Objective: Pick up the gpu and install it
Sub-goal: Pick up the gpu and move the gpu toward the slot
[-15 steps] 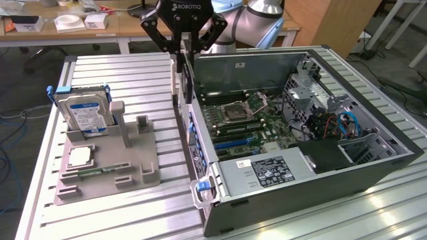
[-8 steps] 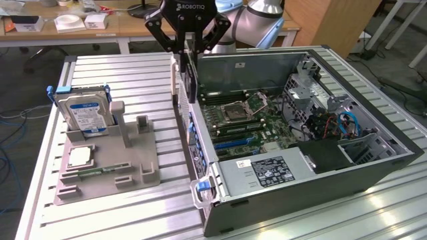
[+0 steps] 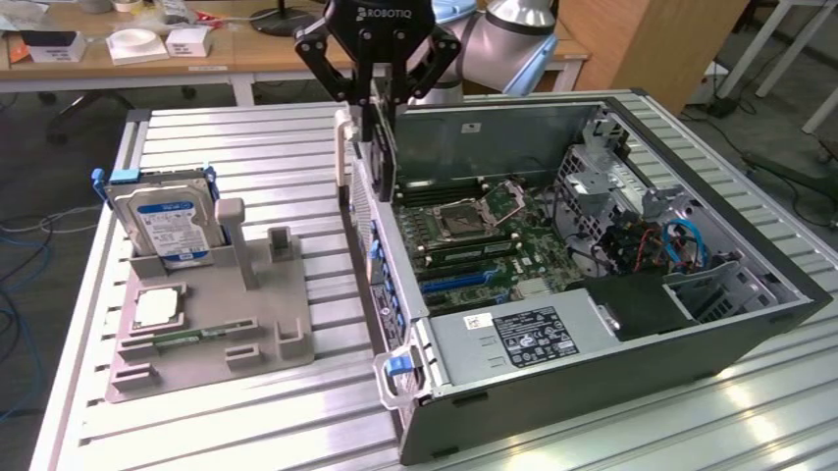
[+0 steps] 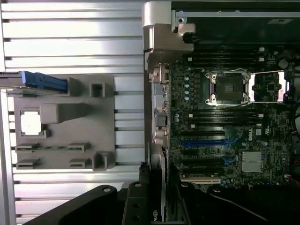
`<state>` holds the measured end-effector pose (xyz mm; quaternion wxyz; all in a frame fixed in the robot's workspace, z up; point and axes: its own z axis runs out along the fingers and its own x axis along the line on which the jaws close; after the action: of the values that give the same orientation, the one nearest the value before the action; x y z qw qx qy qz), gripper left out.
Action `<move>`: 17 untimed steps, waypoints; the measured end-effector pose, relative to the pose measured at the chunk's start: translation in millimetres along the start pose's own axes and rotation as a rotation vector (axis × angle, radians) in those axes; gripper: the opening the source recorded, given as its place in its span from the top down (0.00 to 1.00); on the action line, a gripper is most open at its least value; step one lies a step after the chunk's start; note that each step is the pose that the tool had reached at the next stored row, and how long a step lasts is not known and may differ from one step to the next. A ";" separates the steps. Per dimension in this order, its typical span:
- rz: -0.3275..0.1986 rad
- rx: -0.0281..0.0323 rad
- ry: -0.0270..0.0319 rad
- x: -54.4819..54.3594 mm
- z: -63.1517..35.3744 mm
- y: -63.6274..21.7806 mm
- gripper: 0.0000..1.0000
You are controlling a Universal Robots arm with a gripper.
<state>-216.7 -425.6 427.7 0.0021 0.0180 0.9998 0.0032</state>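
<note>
The gpu [image 3: 381, 157] is a thin dark card that hangs on edge from my gripper [image 3: 380, 98], which is shut on its top edge. It hangs over the side wall of the open computer case [image 3: 733, 324] on the exterior view's left, just above the motherboard [image 3: 478, 231]. A pale bracket strip on the case's side wall stands next to the card. In the wrist view the gpu [image 4: 157, 187] shows edge-on between my fingers [image 4: 136, 206], close to the case wall and near the blue expansion slots [image 4: 201, 143].
A grey fixture [image 3: 210, 339] on the slatted table holds an upright hard drive [image 3: 164, 224] and a small square chip [image 3: 157, 306]. Inside the case lie an open processor socket [image 3: 478, 208], a power supply [image 3: 524, 334] and cables [image 3: 681, 245].
</note>
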 end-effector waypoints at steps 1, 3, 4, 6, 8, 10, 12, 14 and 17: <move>0.000 0.0000 0.0000 -0.9 0.0 0.0 0.74; 0.000 0.0001 0.0000 -2.6 0.0 0.1 0.74; 0.000 0.0000 0.0000 -3.5 0.0 0.1 0.74; 0.000 0.0000 0.0000 -5.2 0.0 0.2 0.74; 0.000 0.0001 0.0001 -6.9 0.0 0.2 0.74; 0.000 0.0001 0.0000 -8.5 0.0 0.3 0.74; 0.000 0.0001 0.0000 -10.2 0.0 0.4 0.74; 0.000 0.0001 0.0000 -11.8 0.0 0.4 0.74; 0.000 0.0000 0.0000 -14.3 0.1 0.5 0.74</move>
<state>-202.4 -425.6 427.7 0.0020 0.0179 0.9998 0.0032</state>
